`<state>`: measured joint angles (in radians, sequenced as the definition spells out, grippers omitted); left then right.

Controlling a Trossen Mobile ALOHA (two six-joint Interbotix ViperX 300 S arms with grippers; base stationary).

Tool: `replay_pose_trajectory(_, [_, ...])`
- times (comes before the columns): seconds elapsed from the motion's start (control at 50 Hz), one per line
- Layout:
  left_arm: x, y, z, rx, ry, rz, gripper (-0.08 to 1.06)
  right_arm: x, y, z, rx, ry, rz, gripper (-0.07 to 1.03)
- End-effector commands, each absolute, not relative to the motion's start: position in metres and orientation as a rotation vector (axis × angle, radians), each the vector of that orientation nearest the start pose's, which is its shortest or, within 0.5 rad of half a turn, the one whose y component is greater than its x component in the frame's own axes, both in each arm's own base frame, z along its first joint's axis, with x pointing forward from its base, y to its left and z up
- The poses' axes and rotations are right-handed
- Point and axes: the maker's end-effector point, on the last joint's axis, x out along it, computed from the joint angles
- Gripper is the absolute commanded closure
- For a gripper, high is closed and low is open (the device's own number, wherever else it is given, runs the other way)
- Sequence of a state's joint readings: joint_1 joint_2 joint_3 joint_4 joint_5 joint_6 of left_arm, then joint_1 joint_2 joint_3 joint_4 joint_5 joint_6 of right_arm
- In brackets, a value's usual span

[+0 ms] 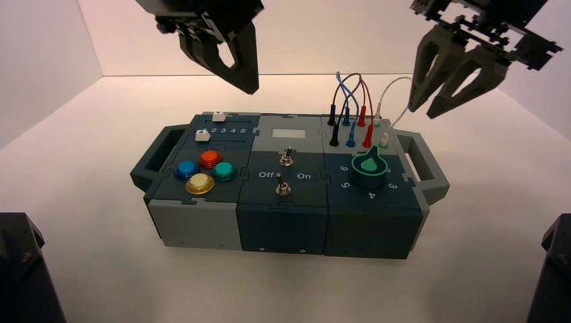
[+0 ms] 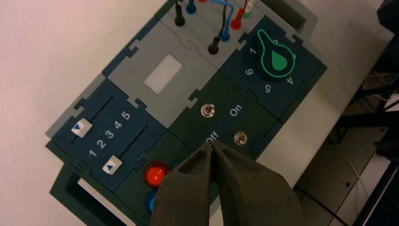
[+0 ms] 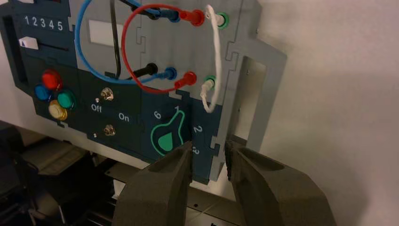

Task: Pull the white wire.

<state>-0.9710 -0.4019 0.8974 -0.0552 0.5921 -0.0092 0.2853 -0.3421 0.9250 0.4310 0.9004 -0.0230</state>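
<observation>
The white wire [image 1: 396, 81] arches at the far right corner of the box [image 1: 283, 222], beside the red wire. In the right wrist view the white wire [image 3: 217, 56] has both whitish plugs seated in green sockets. My right gripper [image 1: 424, 110] hangs open in the air just right of the wire's arch, a little above the box, and does not touch it. In its own view the open right gripper [image 3: 208, 147] is empty, over the box's edge near the knob. My left gripper [image 1: 248, 86] is shut and empty, high above the box's far left middle [image 2: 211, 145].
Black [image 3: 114, 42], blue [image 3: 80, 42] and red [image 3: 129, 70] looped wires stand left of the white one. A green knob [image 1: 370, 167], two toggle switches [image 1: 286, 158], several coloured buttons [image 1: 200, 183] and two sliders [image 2: 81, 127] sit on the box. The right handle [image 1: 424, 165] lies below my right gripper.
</observation>
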Motion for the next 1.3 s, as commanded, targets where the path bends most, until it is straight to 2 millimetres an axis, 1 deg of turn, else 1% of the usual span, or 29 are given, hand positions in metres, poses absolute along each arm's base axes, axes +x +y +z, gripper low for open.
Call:
replay_pose_trajectory(0.02, [0.158, -0.247, 0.132, 0.462, 1.025, -0.881, 1.01, 0.218, 0.131, 0.103, 0.222, 1.492, 0.344, 0.58])
replay_pose_trajectory(0.3, [0.157, -0.249, 0.122, 0.482, 1.076, -0.872, 1.01, 0.229, 0.134, 0.088, 0.214, 1.529, 0.329, 0.62])
replay_pose_trajectory(0.44, [0.157, -0.25, 0.123, 0.482, 1.076, -0.872, 1.01, 0.234, 0.135, 0.083, 0.209, 1.536, 0.325, 0.63])
replay_pose_trajectory(0.54, [0.157, -0.25, 0.123, 0.481, 1.074, -0.873, 1.01, 0.237, 0.136, 0.08, 0.208, 1.543, 0.322, 0.65])
replay_pose_trajectory(0.72, [0.157, -0.249, 0.123, 0.484, 1.077, -0.874, 1.01, 0.237, 0.136, 0.075, 0.207, 1.559, 0.316, 0.66])
replay_pose_trajectory(0.78, [0.157, -0.249, 0.123, 0.481, 1.078, -0.872, 1.01, 0.236, 0.136, 0.073, 0.206, 1.565, 0.314, 0.7])
replay_pose_trajectory(0.8, [0.157, -0.249, 0.123, 0.483, 1.077, -0.872, 1.01, 0.237, 0.136, 0.073, 0.206, 1.565, 0.313, 0.73])
replay_pose_trajectory(0.82, [0.157, -0.249, 0.123, 0.483, 1.077, -0.872, 1.01, 0.237, 0.136, 0.071, 0.203, 1.567, 0.312, 0.8])
replay_pose_trajectory(0.84, [0.157, -0.249, 0.123, 0.483, 1.077, -0.872, 1.01, 0.236, 0.135, 0.071, 0.203, 1.567, 0.311, 0.83])
replay_pose_trajectory(0.86, [0.157, -0.249, 0.123, 0.484, 1.078, -0.872, 1.01, 0.238, 0.135, 0.071, 0.204, 1.559, 0.309, 0.89])
replay_pose_trajectory(0.94, [0.156, -0.248, 0.122, 0.484, 1.08, -0.872, 1.01, 0.24, 0.135, 0.069, 0.205, 1.547, 0.305, 0.94])
replay_pose_trajectory(0.96, [0.156, -0.248, 0.122, 0.484, 1.08, -0.872, 1.01, 0.24, 0.135, 0.069, 0.204, 1.545, 0.304, 0.97])
replay_pose_trajectory(0.98, [0.156, -0.248, 0.122, 0.485, 1.081, -0.871, 1.01, 0.24, 0.134, 0.069, 0.205, 1.542, 0.303, 0.99])
replay_pose_trajectory(1.08, [0.156, -0.248, 0.122, 0.483, 1.081, -0.872, 1.01, 0.243, 0.135, 0.075, 0.204, 1.521, 0.31, 0.98])
replay_pose_trajectory(1.24, [0.156, -0.248, 0.122, 0.485, 1.081, -0.871, 1.01, 0.245, 0.137, 0.1, 0.214, 1.453, 0.337, 0.98])
replay_pose_trajectory(1.3, [0.156, -0.248, 0.123, 0.484, 1.08, -0.872, 1.01, 0.245, 0.138, 0.107, 0.214, 1.44, 0.345, 0.98])
